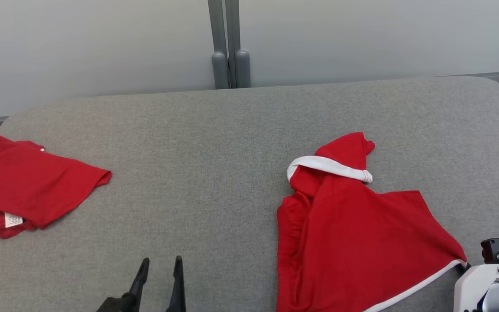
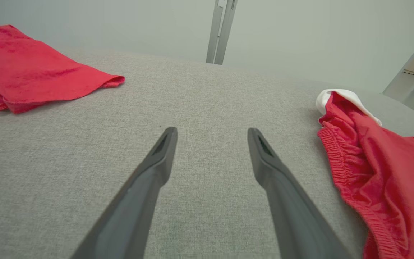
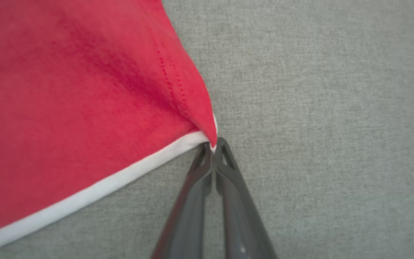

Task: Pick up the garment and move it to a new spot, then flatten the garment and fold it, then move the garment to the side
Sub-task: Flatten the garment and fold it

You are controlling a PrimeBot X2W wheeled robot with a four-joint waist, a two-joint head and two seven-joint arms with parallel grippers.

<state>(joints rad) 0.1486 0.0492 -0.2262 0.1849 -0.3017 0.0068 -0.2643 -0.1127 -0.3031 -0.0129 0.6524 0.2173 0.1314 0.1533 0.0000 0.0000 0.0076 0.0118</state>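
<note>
The garment [image 1: 353,234] is red with white trim and lies rumpled on the right half of the grey table [image 1: 215,143]; its elastic waistband [image 2: 340,169] faces left. My right gripper [image 3: 212,145] is shut on the garment [image 3: 84,108] at a corner of the white-trimmed hem, which is pulled out to the right. In the head view that pinched corner [image 1: 461,261] lies beside the white right wrist [image 1: 487,281]. My left gripper [image 1: 160,262] stands open near the front edge, left of the garment, over bare cloth, and its fingers [image 2: 160,158] hold nothing.
A second red garment [image 1: 24,186] with a white label lies folded at the table's left edge. A pale wall with a grey post [image 1: 230,47] runs behind the table. Bare grey surface spreads between the two garments.
</note>
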